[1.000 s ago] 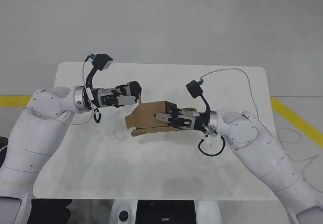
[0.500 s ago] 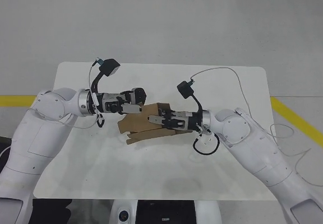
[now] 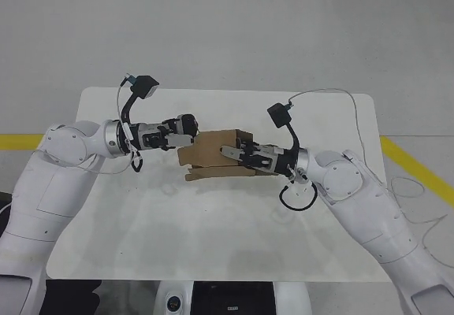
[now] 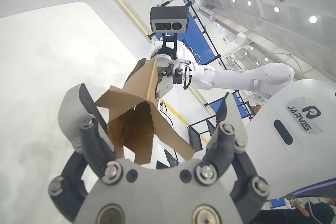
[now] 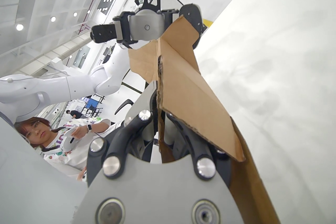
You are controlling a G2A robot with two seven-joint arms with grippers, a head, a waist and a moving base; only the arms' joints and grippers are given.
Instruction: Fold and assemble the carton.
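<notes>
While two robot arms meet over the far half of a white table (image 3: 132,228), a single brown carton (image 3: 215,150) hangs between them, its long axis running across the table from one gripper to the other. One end, open and ringed by loose, splayed flaps, points toward the left gripper (image 3: 191,131); the other end points back along the right arm. Seen from the left wrist, the carton (image 4: 136,114) shows its hollow inside, and the left gripper (image 4: 152,101) stands with fingers spread wide to either side of that mouth, one flap just beside a finger pad (image 4: 88,101), nothing grasped. At the opposite end, the right gripper (image 3: 231,151) is clenched on one cardboard wall, which the right wrist camera shows running edge-on between its fingers (image 5: 155,101). Whether the lowest flap touches the tabletop cannot be told. Count: one carton, two grippers, one table.
</notes>
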